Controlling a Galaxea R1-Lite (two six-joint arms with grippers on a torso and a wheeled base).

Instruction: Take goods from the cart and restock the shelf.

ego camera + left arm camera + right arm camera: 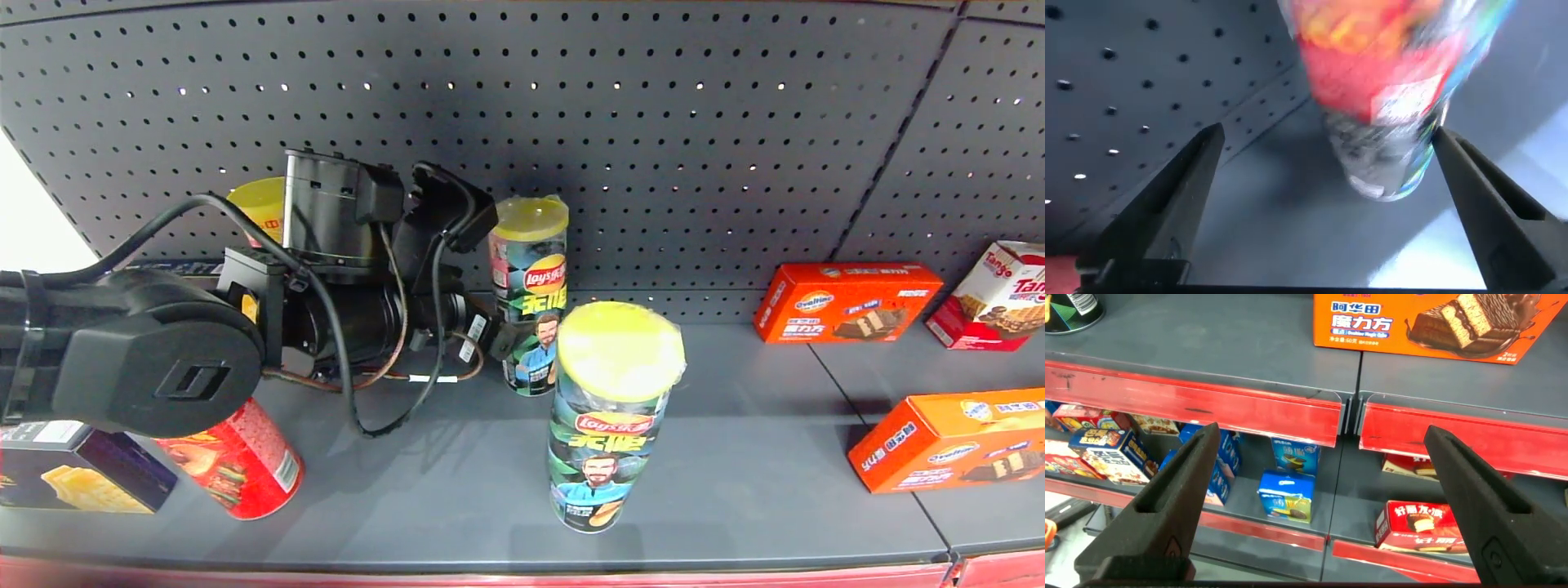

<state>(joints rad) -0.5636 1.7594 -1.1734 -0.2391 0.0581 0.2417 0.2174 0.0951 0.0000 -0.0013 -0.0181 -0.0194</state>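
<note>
Two tall chip cans with yellow lids stand upright on the grey shelf (775, 474). One can (612, 416) is near the front middle and the other (529, 286) is farther back by the pegboard. My left gripper (513, 336) reaches in from the left, level with the lower part of the rear can. In the left wrist view this gripper (1328, 135) is open, and the blurred can (1388, 98) sits between its spread fingers (1192, 180). My right gripper (1323, 434) is open and holds nothing, out in front of the red shelf edge (1192, 392).
A red can (241, 461) and a dark box (73, 478) stand at the front left under my left arm. Another yellow lid (257, 204) shows behind it. Orange boxes (845, 300) (951, 441) and a white-red box (1000, 294) lie at the right. Lower shelves hold snack boxes (1286, 494).
</note>
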